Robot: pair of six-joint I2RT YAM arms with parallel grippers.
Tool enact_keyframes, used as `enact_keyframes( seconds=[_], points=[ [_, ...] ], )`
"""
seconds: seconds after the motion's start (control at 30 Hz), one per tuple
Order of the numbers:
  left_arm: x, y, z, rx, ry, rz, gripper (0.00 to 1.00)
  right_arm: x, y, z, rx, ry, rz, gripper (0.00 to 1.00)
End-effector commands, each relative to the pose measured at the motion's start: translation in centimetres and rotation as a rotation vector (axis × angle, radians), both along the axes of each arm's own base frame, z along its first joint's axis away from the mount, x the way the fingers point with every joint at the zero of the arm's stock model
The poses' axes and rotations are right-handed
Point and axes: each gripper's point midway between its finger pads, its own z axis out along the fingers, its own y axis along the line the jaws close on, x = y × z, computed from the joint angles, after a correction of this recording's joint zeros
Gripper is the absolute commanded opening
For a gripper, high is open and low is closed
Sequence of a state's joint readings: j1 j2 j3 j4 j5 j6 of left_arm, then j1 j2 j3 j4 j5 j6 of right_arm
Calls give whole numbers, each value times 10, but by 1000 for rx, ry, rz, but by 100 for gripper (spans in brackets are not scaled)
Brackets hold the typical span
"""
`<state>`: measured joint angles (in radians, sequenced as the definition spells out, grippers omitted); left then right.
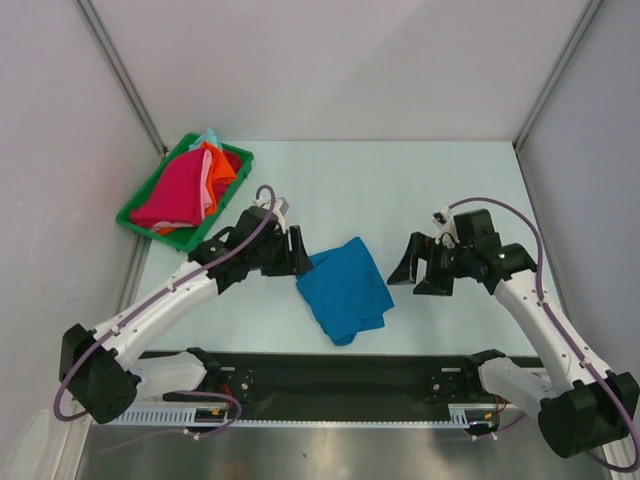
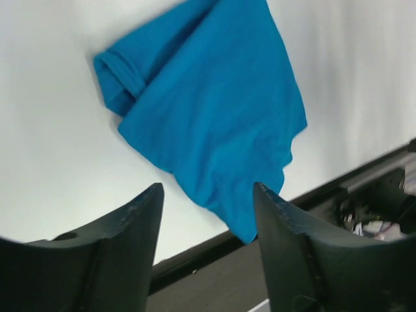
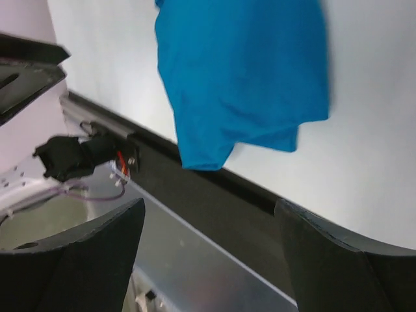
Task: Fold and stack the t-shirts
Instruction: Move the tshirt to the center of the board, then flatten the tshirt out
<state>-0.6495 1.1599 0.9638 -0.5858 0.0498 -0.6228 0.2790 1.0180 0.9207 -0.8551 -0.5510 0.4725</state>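
A bright blue t-shirt (image 1: 345,288) lies folded on the white table between the arms; it also shows in the left wrist view (image 2: 214,110) and the right wrist view (image 3: 244,71). Its near corner reaches the black rail. My left gripper (image 1: 300,255) is open and empty just left of the shirt's far left edge (image 2: 208,221). My right gripper (image 1: 420,272) is open and empty, a short way right of the shirt (image 3: 211,221). The magenta t-shirt (image 1: 170,192), orange t-shirt (image 1: 217,170) and a mint one (image 1: 209,137) lie heaped in the green tray (image 1: 135,217).
The green tray stands at the far left by the left wall. A black rail (image 1: 340,375) with the arm bases runs along the table's near edge. Grey walls close in on the left, back and right.
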Motion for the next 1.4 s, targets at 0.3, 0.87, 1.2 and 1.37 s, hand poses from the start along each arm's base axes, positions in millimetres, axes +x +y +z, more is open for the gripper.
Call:
enact_keyframes(
  seconds=[0.3, 0.87, 1.2, 1.37],
  points=[
    [-17, -15, -84, -28, 262, -138, 78, -28, 73, -75, 78, 249, 245, 57],
    [5, -17, -131, -139, 399, -122, 16, -1, 97, -133, -138, 271, 324, 19],
    [70, -20, 47, -115, -25, -130, 0, 66, 26, -14, -294, 5, 96, 0],
    [69, -58, 149, -305, -180, -229, 0, 94, -4, 123, -249, -322, -28, 0]
  ],
)
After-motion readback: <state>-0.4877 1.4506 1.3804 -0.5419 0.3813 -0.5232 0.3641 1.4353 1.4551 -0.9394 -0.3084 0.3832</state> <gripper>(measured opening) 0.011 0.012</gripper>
